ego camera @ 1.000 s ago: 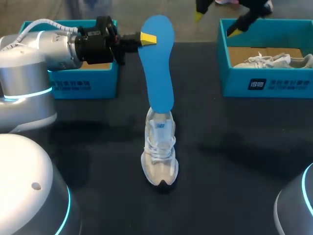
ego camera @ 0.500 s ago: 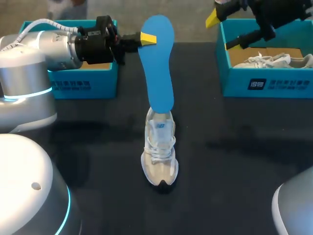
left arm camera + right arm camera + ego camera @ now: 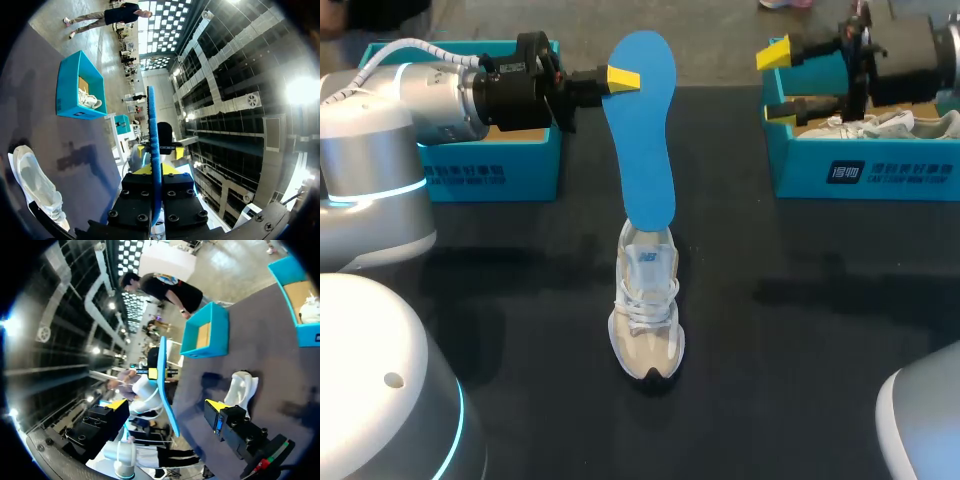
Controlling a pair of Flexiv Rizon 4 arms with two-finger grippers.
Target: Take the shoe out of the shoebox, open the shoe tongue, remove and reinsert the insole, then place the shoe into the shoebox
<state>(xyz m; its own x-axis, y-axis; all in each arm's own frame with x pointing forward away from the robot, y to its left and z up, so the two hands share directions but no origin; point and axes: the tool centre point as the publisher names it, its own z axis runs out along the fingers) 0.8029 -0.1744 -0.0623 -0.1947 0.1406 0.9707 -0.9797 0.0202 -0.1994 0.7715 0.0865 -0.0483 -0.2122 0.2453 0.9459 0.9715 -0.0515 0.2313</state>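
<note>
While left gripper (image 3: 620,78) clamps insole (image 3: 645,150), right gripper (image 3: 778,82) seemingly overhangs shoebox (image 3: 860,175) rim.

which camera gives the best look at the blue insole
The head view shows the insole face-on and whole, the left gripper pinching it near the top, its lower end at the shoe. The left wrist view sees it edge-on in its grip; the right wrist view shows a thin strip.
</note>
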